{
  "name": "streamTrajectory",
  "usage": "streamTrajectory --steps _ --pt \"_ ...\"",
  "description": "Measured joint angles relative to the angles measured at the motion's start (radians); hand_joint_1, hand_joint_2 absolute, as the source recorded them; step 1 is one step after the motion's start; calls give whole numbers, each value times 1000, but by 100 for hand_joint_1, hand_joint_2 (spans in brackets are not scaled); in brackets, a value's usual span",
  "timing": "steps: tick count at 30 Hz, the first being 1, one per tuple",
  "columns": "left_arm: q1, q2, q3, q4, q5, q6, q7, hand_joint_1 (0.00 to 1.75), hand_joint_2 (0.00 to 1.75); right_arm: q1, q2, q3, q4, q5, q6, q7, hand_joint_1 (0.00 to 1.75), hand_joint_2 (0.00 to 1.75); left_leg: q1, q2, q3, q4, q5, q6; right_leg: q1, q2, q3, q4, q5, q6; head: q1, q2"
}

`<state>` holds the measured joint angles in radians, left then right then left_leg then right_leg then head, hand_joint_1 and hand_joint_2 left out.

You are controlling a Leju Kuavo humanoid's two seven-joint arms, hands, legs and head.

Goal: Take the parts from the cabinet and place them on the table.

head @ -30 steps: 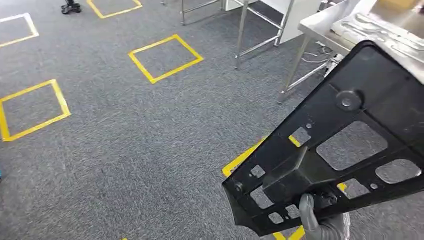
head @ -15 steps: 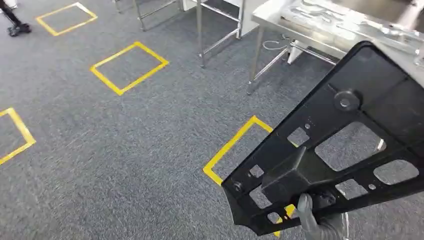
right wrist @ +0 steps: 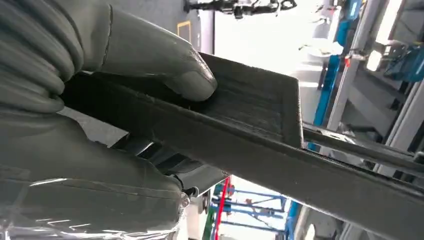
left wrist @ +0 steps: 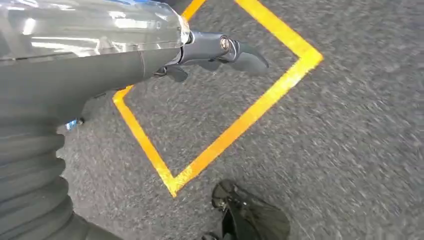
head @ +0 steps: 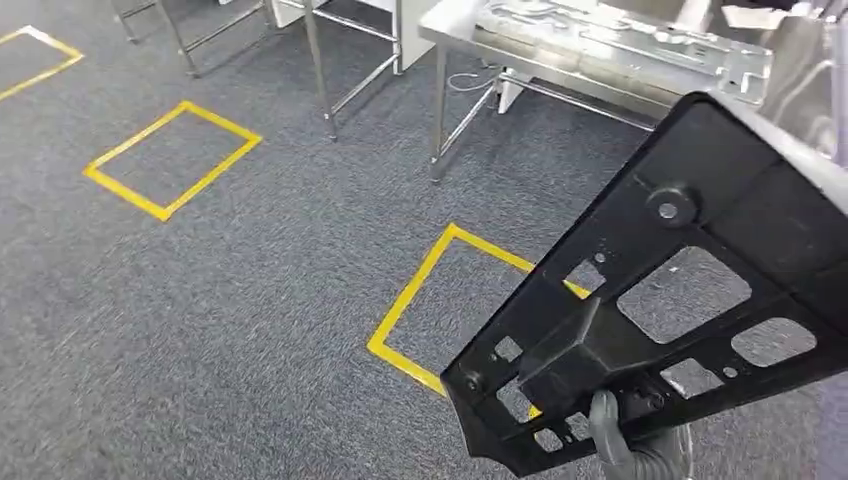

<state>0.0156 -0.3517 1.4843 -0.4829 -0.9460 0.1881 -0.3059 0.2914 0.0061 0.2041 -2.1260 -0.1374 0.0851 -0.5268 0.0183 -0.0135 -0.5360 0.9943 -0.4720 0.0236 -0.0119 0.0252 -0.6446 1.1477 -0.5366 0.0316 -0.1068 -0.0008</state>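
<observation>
One black part [head: 690, 290] gripped by right robot hand [head: 625, 445]; left robot hand [left wrist: 150, 55] holds nothing.

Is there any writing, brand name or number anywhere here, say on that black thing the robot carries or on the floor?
None can be read.
The black plastic panel held by the right hand shows holes and ribs, no lettering.
The yellow tape squares on the carpet are plain outlines without numbers.
The metal parts on the steel table carry no readable marks.

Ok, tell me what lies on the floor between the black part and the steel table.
In the head view, bare grey carpet and one yellow tape square lie between the black part, gripped by the right hand, and the steel table.
</observation>
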Motion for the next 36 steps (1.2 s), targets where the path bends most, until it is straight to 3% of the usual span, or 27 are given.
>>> streamTrajectory --steps 2,3,4,5,7,8,11,12,13,14,15,17,18,19,20,22,23,24,26,27,28,29,30,33,34,35,36 --pt "2 0 5 0 -6 0 -2 0 175 1 -2 1 0 1 -2 0 175 175 -3 32 1 1 -5 3 -5 -17 -74 140 -58 7 0 0" --pt "1 0 7 0 -7 1 -2 0 175 2 -2 1 0 2 -4 2 175 175 -3 51 3 1 -8 3 -7 -19 -92 171 -57 10 0 0" --pt "1 0 7 0 -9 1 -2 0 175 4 -3 1 0 9 -13 7 175 175 -3 65 6 1 -11 0 -9 -21 -80 147 -31 12 0 0" --pt "1 0 8 0 -11 1 -2 0 175 5 -3 1 0 32 -38 18 175 175 -3 74 12 1 -15 -2 -11 -26 -43 78 12 12 0 0" --pt "-1 0 11 3 -13 2 -3 0 175 10 -3 1 0 98 -102 49 175 175 -3 85 25 1 -25 -12 -11 -46 59 -103 88 5 0 0" --pt "-2 0 12 4 -15 6 -4 0 175 11 -3 1 2 124 -131 66 175 175 -7 93 24 1 -30 -20 -2 -54 80 -135 71 -2 0 0" --pt "-8 0 17 9 -21 18 -5 0 175 13 -5 2 12 171 -196 103 175 175 -4 98 32 -3 -36 -35 6 -47 77 -137 65 -21 0 0" --pt "-9 0 18 11 -26 22 -5 0 175 11 -8 1 14 186 -211 111 175 175 -8 103 43 -6 -39 -43 5 -41 81 -145 67 -27 0 0" --pt "-9 1 18 12 -29 24 -5 0 175 7 -8 2 15 195 -217 119 175 175 0 85 42 6 -45 -47 -8 -37 96 -156 71 -33 0 0" --pt "-9 2 20 14 -31 26 -5 0 175 -6 -9 5 16 205 -221 126 175 175 -1 50 23 51 -68 -48 -8 -36 102 -160 67 -40 0 0" --pt "-8 2 24 15 -36 28 -5 0 175 -21 -9 6 19 212 -223 134 175 175 1 36 -12 118 -99 -49 -7 -33 104 -160 66 -46 0 0" --pt "-7 3 34 19 -42 30 -4 0 175 -45 -10 7 23 221 -221 150 175 175 1 21 -116 296 -159 -52 -3 -24 112 -159 58 -52 0 0" --pt "-6 3 36 19 -44 30 -3 0 175 -55 -10 7 25 227 -220 155 175 175 1 21 -148 338 -160 -53 -2 -19 117 -159 54 -53 0 0" --pt "-6 3 38 20 -49 30 -2 0 175 -69 -10 7 27 233 -218 163 175 175 1 21 -163 336 -134 -52 -1 -13 126 -159 47 -52 0 0" --pt "-6 4 39 21 -51 29 -2 0 175 -85 -10 7 28 235 -216 172 175 175 1 21 -152 286 -86 -50 0 -7 137 -158 39 -51 0 0" --pt "-6 4 42 21 -58 26 -2 0 175 -119 -10 7 28 241 -206 192 175 175 0 19 -89 105 38 -39 0 1 164 -158 21 -46 0 0" --pt "-5 5 44 21 -60 24 0 0 175 -139 -10 6 29 242 -201 204 175 175 -1 17 -71 53 54 -31 -1 2 168 -159 13 -43 0 0" --pt "-7 5 46 21 -61 23 3 0 175 -168 -10 5 32 245 -197 220 175 175 -7 16 -57 28 37 -28 8 10 167 -151 5 -33 0 0" --pt "-12 5 48 21 -63 20 12 0 175 -216 -10 -1 36 254 -192 253 175 175 -11 18 -58 27 29 -19 4 11 169 -161 6 -22 0 0" --pt "-13 5 48 21 -63 14 13 0 175 -239 -10 -6 39 263 -191 268 175 175 -10 18 -59 22 24 -10 4 9 171 -151 13 -14 0 0" --pt "-15 5 48 21 -64 6 12 0 175 -264 -11 -11 42 272 -190 284 175 175 -5 15 -44 17 25 -2 3 8 173 -148 9 -10 0 0" --pt "-15 5 48 21 -64 -4 10 0 175 -283 -13 -15 45 283 -190 297 175 175 -3 16 -36 9 22 2 -1 -1 172 -131 -1 -7 0 0" --pt "-16 5 48 21 -66 -18 7 0 175 -313 -16 -21 47 294 -191 308 175 175 -3 17 -27 7 19 7 -1 -11 141 -75 -24 0 0 0" --pt "-16 5 51 20 -66 -51 2 0 175 -361 -28 -41 56 324 -196 328 175 175 -4 18 -15 7 2 11 -4 -15 -4 139 -102 11 0 0" --pt "-15 5 55 17 -66 -62 1 0 175 -372 -34 -45 59 333 -197 335 175 175 -4 18 -6 8 -5 10 -5 -16 -36 165 -97 11 0 0" --pt "-15 5 58 15 -66 -71 1 0 175 -386 -41 -52 63 349 -198 345 175 175 -4 17 5 8 -13 9 -7 -17 -44 142 -66 10 0 0" --pt "-15 5 58 12 -65 -79 1 0 175 -400 -48 -57 67 374 -198 354 175 175 -4 16 19 8 -23 6 -8 -19 -33 84 -18 9 0 0"
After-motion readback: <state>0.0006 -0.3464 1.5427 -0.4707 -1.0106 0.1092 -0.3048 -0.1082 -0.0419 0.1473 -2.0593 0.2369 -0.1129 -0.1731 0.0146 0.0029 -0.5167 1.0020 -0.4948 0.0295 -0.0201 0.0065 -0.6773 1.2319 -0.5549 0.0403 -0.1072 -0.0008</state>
